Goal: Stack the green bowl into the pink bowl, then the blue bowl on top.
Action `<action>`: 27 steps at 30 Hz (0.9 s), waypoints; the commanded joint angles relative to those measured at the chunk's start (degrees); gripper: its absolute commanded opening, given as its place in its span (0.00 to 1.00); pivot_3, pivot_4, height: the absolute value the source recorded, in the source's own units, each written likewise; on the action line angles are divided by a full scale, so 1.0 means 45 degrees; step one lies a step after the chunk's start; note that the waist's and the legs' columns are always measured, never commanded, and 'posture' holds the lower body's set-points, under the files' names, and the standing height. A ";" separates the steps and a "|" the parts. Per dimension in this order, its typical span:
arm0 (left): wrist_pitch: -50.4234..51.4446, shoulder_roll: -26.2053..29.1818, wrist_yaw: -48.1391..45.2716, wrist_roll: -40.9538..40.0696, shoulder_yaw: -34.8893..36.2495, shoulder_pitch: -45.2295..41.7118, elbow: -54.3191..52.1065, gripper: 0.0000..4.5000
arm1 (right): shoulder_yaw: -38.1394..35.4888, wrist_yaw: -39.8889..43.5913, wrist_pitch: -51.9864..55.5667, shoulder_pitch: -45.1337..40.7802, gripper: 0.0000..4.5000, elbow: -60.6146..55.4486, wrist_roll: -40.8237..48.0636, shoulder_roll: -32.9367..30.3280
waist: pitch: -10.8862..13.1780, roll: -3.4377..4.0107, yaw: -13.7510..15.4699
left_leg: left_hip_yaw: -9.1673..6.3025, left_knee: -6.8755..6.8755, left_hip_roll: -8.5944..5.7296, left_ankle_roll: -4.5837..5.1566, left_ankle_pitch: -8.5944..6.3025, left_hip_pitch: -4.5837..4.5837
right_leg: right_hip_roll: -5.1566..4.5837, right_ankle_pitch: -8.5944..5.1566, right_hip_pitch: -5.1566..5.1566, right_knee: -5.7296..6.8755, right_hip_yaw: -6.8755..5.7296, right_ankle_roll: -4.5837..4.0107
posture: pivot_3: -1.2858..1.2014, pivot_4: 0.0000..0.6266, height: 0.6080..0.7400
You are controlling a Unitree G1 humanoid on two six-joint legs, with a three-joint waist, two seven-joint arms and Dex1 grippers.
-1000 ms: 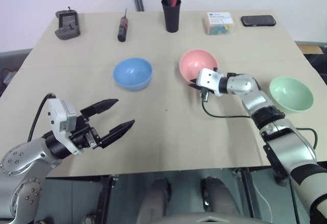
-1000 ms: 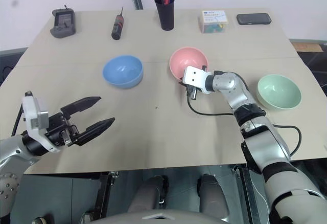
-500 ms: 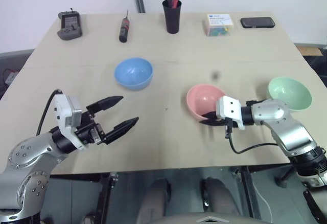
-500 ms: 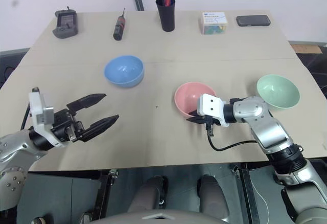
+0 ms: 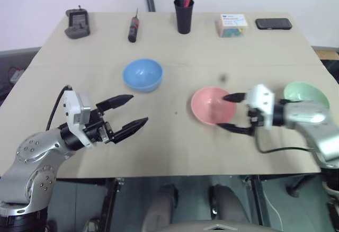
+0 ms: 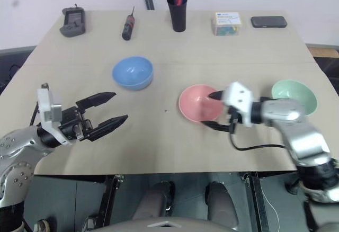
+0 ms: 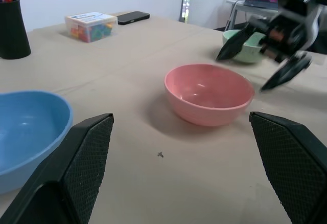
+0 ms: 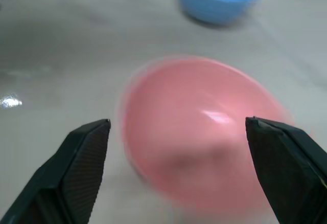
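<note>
No text can be read. The small box [image 5: 231, 24] at the far side of the table [image 5: 175, 136] has a label, but its print is too small.

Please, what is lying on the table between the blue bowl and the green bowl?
The pink bowl sits between the blue bowl and the green bowl, with the open right gripper at its right rim. The head views show it.

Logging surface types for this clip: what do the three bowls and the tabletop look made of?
The pink bowl, blue bowl and green bowl: probably plastic, smooth, with soft highlights inside. Table: matte beige board, possibly laminate or wood; a seam runs across it.
</note>
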 commanded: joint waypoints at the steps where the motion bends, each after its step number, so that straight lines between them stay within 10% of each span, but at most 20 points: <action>1: 0.0240 0.0323 -0.1085 -0.0623 -0.0829 -0.0754 -0.0242 1.00 | -0.1817 -0.1478 0.0261 0.0426 0.99 0.0734 -0.0784 -0.0722 | -0.0004 -0.0005 -0.0021 | 0.0012 0.0000 0.0002 0.0000 0.0000 0.0005 | 0.0002 0.0000 0.0004 0.0006 -0.0001 0.0000 | 0.52 0.24 1.00; 13: 0.0008 0.0265 -0.2380 0.0167 -0.3012 -0.3800 0.0501 1.00 | -0.0869 -0.4154 0.0331 -0.0062 0.99 0.4340 -0.2208 0.0139 | -0.0013 -0.0010 -0.0155 | 0.0086 0.0006 0.0012 0.0001 0.0003 0.0016 | 0.0024 0.0001 -0.0002 0.0023 0.0046 0.0000 | 0.52 0.24 1.00; 23: 0.0059 0.0240 -0.2129 0.0172 -0.2784 -0.3524 0.0256 1.00 | -0.0829 -0.4761 0.0679 -0.0454 0.05 0.4998 -0.2284 0.0456 | -0.0013 -0.0009 -0.0103 | 0.0084 0.0007 0.0011 0.0002 0.0002 0.0010 | 0.0024 0.0000 -0.0009 0.0026 0.0049 0.0001 | 0.52 0.24 1.00; 27: 0.0061 0.0134 -0.1825 0.0133 -0.2629 -0.3475 0.0363 1.00 | -0.0747 -0.4707 0.0067 -0.0581 0.01 0.5105 -0.2424 0.0332 | -0.0013 -0.0009 -0.0105 | 0.0085 0.0007 0.0011 0.0002 0.0002 0.0011 | 0.0024 0.0000 -0.0009 0.0027 0.0049 0.0001 | 0.52 0.24 1.00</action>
